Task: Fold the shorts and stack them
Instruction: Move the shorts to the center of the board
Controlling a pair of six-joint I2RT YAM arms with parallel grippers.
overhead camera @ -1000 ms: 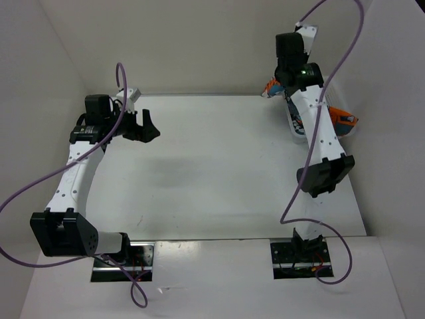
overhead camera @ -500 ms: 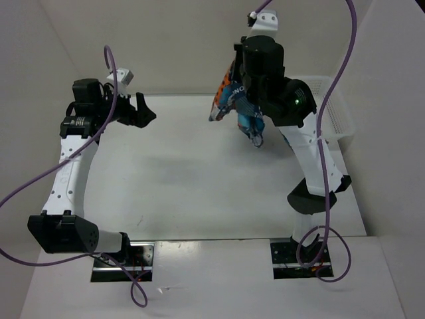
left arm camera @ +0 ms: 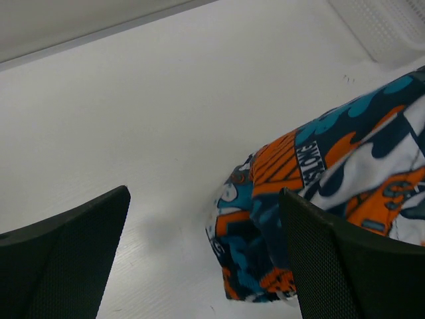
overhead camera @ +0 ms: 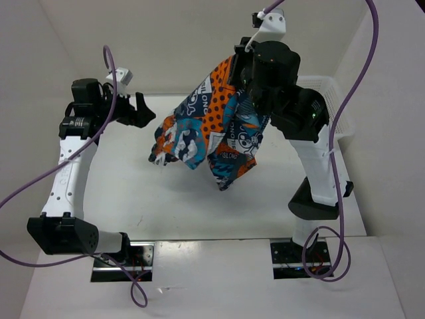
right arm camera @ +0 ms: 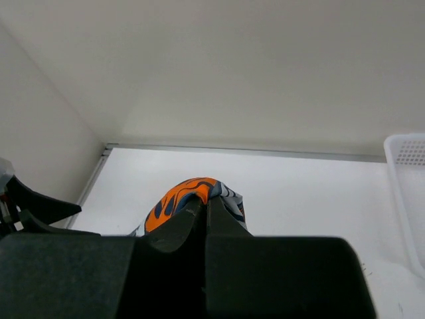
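- Item: soft fabric shorts (overhead camera: 212,136) in a patchwork print of orange, teal, blue, white and black. They hang in a loose, crumpled drape at upper centre of the top view, over the middle of the white worktop (overhead camera: 219,206). They are not spread flat. Whether the lowest hem touches the surface cannot be told.
- Right fingers (right arm camera: 202,214): pressed together, pinching a ridge of the shorts at its top, as the right wrist view shows. The fabric falls away below them, and the arm stands tall at upper right of the top view.
- Left fingers (overhead camera: 143,111): spread wide and holding nothing, at upper left of the top view. They point toward the hanging cloth, whose lower left edge is near them but apart. In the left wrist view the cloth fills the lower right, partly behind one finger.
- White plastic mesh basket (overhead camera: 329,93): at the upper right edge of the worktop, partly hidden by the right arm. Its contents cannot be judged.
- Progress, as judged: early.
  - Done: one pair has been lifted clear and is held up.
  - Left: laying it flat, every fold, and the stacking. No folded pair or stack is in view.
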